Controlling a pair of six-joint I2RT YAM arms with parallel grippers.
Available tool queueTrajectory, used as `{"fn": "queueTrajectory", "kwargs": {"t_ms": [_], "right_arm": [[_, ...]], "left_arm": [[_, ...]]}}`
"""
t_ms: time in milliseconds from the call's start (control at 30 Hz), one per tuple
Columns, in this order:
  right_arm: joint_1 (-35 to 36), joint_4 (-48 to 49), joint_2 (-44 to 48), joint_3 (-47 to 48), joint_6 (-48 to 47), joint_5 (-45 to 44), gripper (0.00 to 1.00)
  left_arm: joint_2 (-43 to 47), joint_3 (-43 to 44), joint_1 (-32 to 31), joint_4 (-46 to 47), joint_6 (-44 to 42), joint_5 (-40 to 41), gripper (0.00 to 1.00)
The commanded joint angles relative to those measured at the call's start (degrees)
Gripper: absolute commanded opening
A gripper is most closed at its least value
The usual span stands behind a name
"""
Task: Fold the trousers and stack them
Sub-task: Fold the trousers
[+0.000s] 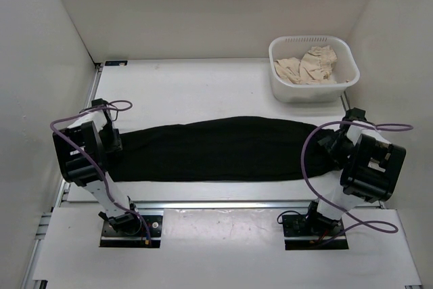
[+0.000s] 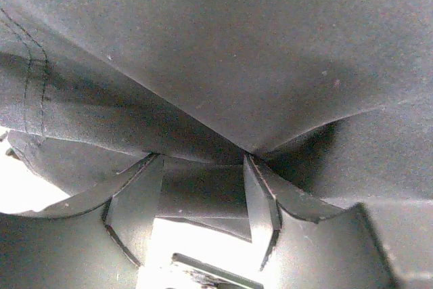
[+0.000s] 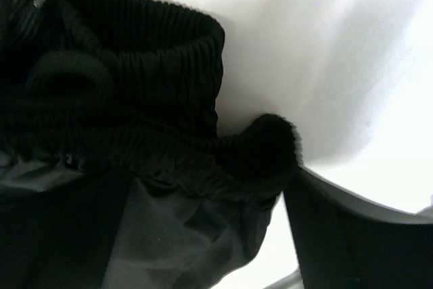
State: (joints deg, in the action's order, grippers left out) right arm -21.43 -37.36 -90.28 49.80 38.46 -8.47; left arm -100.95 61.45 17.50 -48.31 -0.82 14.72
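The black trousers (image 1: pixel 216 148) lie stretched flat from left to right across the white table (image 1: pixel 196 89). My left gripper (image 1: pixel 115 141) is at their left end. In the left wrist view dark fabric (image 2: pixel 237 52) tents up from between the fingers (image 2: pixel 135 201), and the gripper (image 2: pixel 203 167) is part open around a fold near a stitched hem. My right gripper (image 1: pixel 329 141) is at the right end. In the right wrist view the ribbed elastic waistband (image 3: pixel 135 65) bunches in the gripper (image 3: pixel 203 194). Both fingers show, one on each side of the cloth.
A white basket (image 1: pixel 275 51) holding a beige cloth garment (image 1: pixel 308 67) stands at the back right, just behind the right arm. White walls close in the table on the left, back and right. A metal rail (image 1: pixel 216 203) runs along the near edge.
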Motion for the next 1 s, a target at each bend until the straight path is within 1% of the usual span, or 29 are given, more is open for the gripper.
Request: {"fn": "queueTrajectory", "kwargs": {"t_ms": [0, 33, 100, 133, 167, 200, 267, 300, 400, 533, 567, 600, 633, 667, 733, 767, 800, 833, 867, 900, 933, 967], "right_arm": [[-0.5, 7.9, -2.4, -0.8, 0.3, 2.4, 0.78], [-0.5, 8.7, -2.4, -1.8, 1.5, 2.4, 0.55], [-1.1, 9.2, -2.4, -2.5, 2.2, 1.7, 0.32], [-1.1, 9.2, -2.4, -2.5, 2.2, 0.3, 0.09], [-1.7, 9.2, -2.4, -2.5, 2.2, -0.6, 0.03], [-2.6, 9.2, -2.4, -2.5, 1.6, -1.4, 0.00], [-3.6, 8.6, -0.8, -1.9, 0.0, -2.7, 0.00], [-3.6, 7.9, 0.2, -0.2, -0.7, -5.6, 0.00], [-3.0, 7.2, 7.7, 1.7, -3.6, -9.4, 0.00], [6.3, 2.0, 12.4, 5.8, -4.7, -18.7, 0.00], [13.8, 0.9, 13.3, 7.1, -5.2, -21.0, 0.00], [18.7, 0.0, 15.1, 7.2, -4.5, -23.8, 0.00], [30.2, -2.3, 15.8, 8.1, -3.5, -31.2, 0.00], [36.4, -4.1, 15.8, 8.9, -1.8, -35.2, 0.00], [48.4, -8.8, 14.8, 13.1, 6.7, -42.0, 0.00], [59.4, -14.7, 13.5, 15.2, 10.7, -47.2, 0.00], [64.4, -17.0, 9.8, 19.7, 17.3, -49.0, 0.00], [73.0, -20.3, 7.4, 22.1, 19.9, -50.6, 0.00], [76.4, -21.3, 4.8, 24.7, 21.7, -51.7, 0.00], [79.2, -21.3, -0.9, 27.4, 21.7, -52.3, 0.00], [83.4, -21.3, -3.9, 33.1, 21.2, -52.8, 0.00], [84.8, -21.3, -9.7, 36.0, 20.7, -52.8, 0.00]], "left_arm": [[2.8, -1.9, -0.1, -0.8, 0.8, -2.5, 0.63], [3.3, -1.9, -0.1, -1.4, 0.8, -2.5, 0.63], [3.3, -1.9, -0.1, -2.0, 0.8, -2.5, 0.63], [3.3, -1.9, -0.1, -2.0, 0.8, -3.1, 0.63], [3.3, -1.9, -0.1, -2.6, 0.8, -3.1, 0.63], [3.3, -1.9, -0.1, -2.6, 0.8, -3.7, 0.63], [3.3, -1.9, -0.6, -3.1, 0.8, -4.3, 0.63], [3.3, -1.9, -0.6, -3.1, 0.8, -4.3, 0.63], [3.3, -2.6, -3.8, -3.1, 0.8, -4.3, 0.63], [0.8, -3.2, -7.5, -2.6, 0.8, -3.6, 0.63], [-0.6, -3.2, -8.0, -2.6, 0.8, -3.6, 0.63], [-1.2, -2.6, -8.8, -2.6, 0.8, -3.0, 0.63], [-1.7, -2.0, -8.8, -2.6, 0.8, -3.0, 0.63], [-2.2, -2.0, -9.3, -2.6, 0.8, -3.0, 0.63], [-3.3, -1.5, -10.0, -2.6, 0.8, -3.0, 0.61], [-4.2, -1.5, -10.0, -2.1, 0.8, -3.0, 0.61], [-5.0, -1.5, -10.8, -2.0, 0.8, -3.0, 0.61], [-5.6, -1.5, -10.8, -2.0, 0.8, -3.0, 0.60], [-5.6, -1.5, -11.4, -2.0, 0.8, -3.0, 0.58], [-6.5, -1.5, -11.4, -2.0, 0.8, -2.3, 0.58], [-7.2, -1.5, -12.2, -2.0, 0.8, -1.6, 0.58], [-7.2, -1.5, -13.0, -2.0, 0.8, -1.6, 0.58]]}}
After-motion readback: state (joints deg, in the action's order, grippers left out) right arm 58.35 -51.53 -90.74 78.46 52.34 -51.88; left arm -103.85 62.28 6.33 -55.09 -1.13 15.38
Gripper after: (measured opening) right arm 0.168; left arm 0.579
